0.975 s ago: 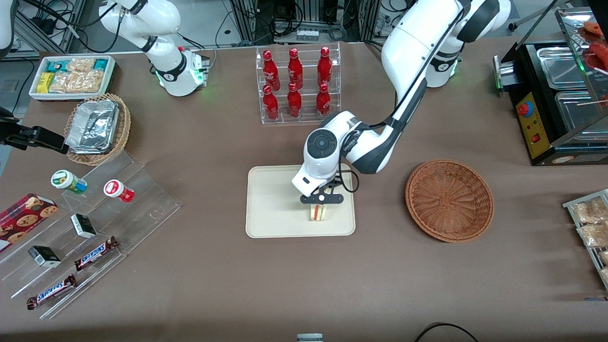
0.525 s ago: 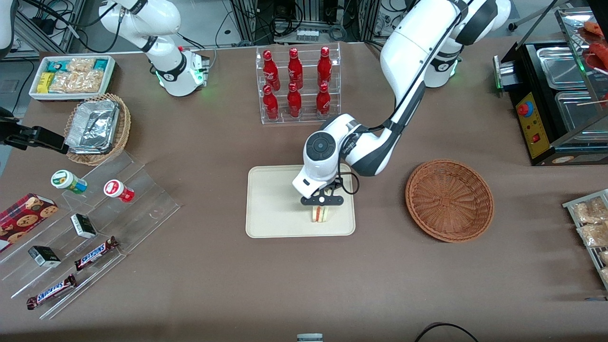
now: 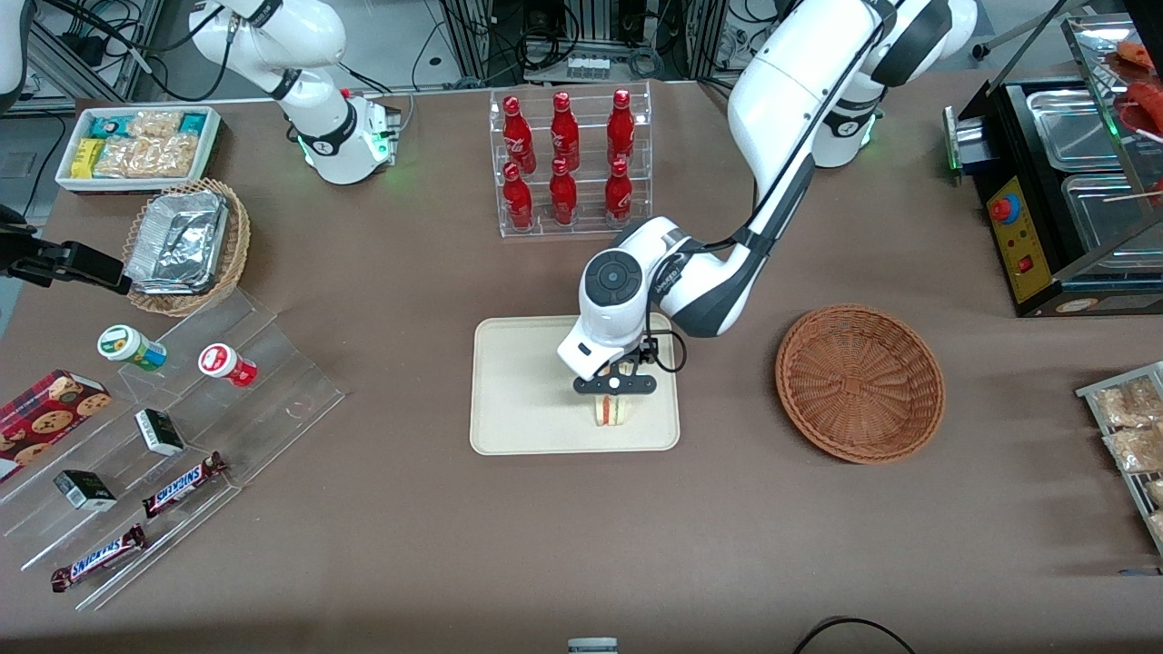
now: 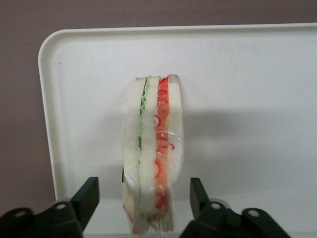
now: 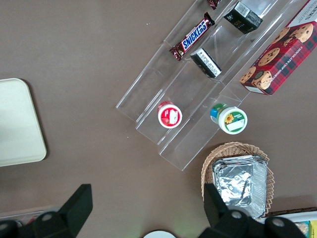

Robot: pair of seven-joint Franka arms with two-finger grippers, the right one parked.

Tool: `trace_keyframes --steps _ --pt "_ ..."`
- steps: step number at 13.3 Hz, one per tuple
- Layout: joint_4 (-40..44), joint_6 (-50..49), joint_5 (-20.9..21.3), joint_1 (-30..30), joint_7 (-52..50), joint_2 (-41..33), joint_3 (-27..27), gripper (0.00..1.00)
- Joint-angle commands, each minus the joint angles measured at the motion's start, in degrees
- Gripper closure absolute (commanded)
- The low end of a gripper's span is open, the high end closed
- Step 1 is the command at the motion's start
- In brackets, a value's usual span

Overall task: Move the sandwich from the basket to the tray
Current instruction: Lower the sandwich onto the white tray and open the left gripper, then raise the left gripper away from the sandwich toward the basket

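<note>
The sandwich [image 3: 613, 411] stands on its edge on the tray [image 3: 518, 391], toward the tray's basket-side end and its edge nearer the front camera. The basket [image 3: 859, 381] sits apart on the desk [image 3: 418, 545] with nothing in it. The end effector [image 3: 614, 385] hangs just above the sandwich, spread wide: in the wrist view its fingers [image 4: 85, 198] flank the wedge with clear gaps on both sides, touching nothing.

The placing looks done, so the risk is in the retreat. The wedge is tall and narrow, balanced on a thin base, and wrapped in slippery film. If the arm lifts off with any sideways drift, a finger could clip the bread and tip it flat, or nudge it toward the low rim close by and off the tray.
</note>
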Motion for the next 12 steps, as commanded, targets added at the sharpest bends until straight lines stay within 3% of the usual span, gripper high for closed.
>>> trace_keyframes --steps 1,6,9,12 --pt "1.41 -1.13 1.09 -1.03 -1.18 -0.14 0.97 0.0" --pt "0.88 -2.35 0.48 2.2 -4.26 -4.17 1.15 0.0" --pt "1.06 -10.07 1.26 4.59 -2.6 -7.08 1.15 0.0" --pt "0.79 -11.15 0.04 10.72 1.62 -9.62 1.24 0.0"
